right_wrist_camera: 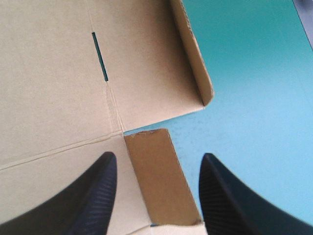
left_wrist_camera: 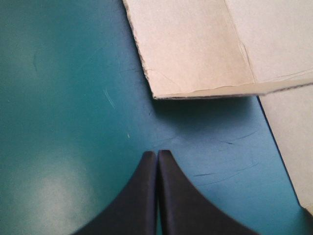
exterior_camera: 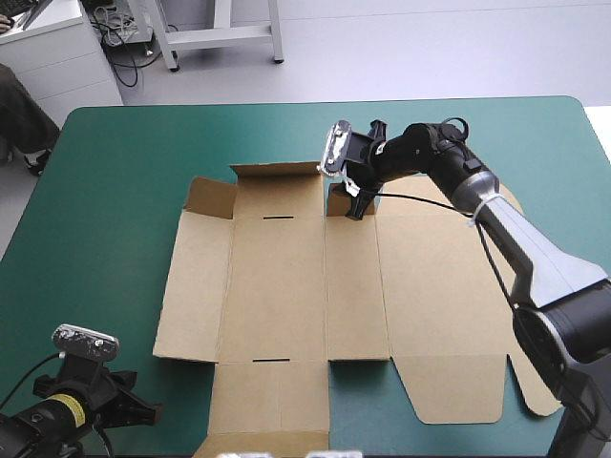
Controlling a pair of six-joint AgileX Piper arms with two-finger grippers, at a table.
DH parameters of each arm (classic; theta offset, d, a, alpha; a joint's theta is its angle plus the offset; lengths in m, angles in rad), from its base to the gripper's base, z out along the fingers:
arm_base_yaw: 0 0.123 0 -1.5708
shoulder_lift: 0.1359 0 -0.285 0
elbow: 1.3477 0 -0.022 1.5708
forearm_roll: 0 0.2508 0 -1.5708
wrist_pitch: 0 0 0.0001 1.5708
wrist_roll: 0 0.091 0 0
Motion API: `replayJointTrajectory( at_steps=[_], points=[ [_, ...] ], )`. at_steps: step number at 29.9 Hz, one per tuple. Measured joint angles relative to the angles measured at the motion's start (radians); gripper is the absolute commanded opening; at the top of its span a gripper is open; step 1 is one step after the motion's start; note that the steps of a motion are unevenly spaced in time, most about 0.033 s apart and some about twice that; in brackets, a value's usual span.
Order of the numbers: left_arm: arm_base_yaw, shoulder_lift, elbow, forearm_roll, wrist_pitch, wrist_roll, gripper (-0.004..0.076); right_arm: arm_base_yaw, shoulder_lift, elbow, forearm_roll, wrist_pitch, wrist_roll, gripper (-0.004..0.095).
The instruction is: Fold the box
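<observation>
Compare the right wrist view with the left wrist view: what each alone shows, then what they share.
Right wrist only: the right gripper open, a small flap below its fingers, and a slot in the board. Left wrist only: the left gripper shut over bare cover, a box corner ahead of it. Both: the brown box on the teal-green cover.

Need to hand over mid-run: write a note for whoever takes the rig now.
Brown cardboard box, a cut sheet: spread mid-table, mostly flat, far flaps partly raised.
Left gripper: shut, empty, over the teal-green table cover, box's near left corner just ahead.
Right gripper: open at the box's far edge, a small raised flap below its jaws.
Done: no walls tucked.
Left: raise and tuck all walls.
</observation>
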Motion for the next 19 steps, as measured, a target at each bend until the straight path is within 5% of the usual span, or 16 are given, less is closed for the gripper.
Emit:
replayJointTrajectory(
  at_steps=[5,12,19],
  points=[
    [0.000,0.000,0.000,0.000,0.000,0.000,-0.0032,0.000,-0.058,0.000,-0.139,0.101,0.218,-0.0006],
    [0.000,0.000,0.000,0.000,0.000,0.000,-0.0032,-0.009,-0.097,-0.001,-0.432,0.287,0.601,-0.0022],
    [0.000,0.000,0.000,0.000,0.000,0.000,-0.0032,-0.165,-0.110,0.018,-0.391,0.404,0.809,-0.0021]
  ],
)
